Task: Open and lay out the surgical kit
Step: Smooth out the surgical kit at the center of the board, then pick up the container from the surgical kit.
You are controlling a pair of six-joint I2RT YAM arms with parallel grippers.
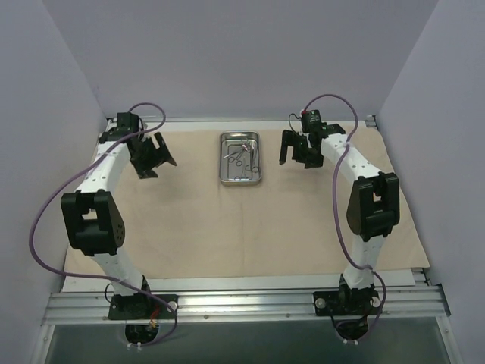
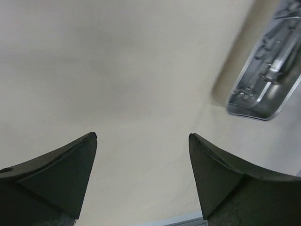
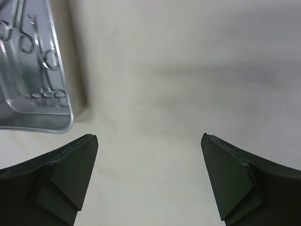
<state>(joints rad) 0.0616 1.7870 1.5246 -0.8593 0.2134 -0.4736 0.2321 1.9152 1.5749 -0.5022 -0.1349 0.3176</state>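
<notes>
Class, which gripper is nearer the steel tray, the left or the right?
Right. The right gripper hangs open just to the right of the steel tray. The left gripper, also open, is farther off on the tray's left, over bare cloth.

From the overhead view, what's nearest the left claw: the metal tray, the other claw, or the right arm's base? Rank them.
1. Metal tray, just right of the left gripper, on the cloth.
2. Right gripper, beyond the tray's other side.
3. Right arm's base, at the near-right corner.
</notes>
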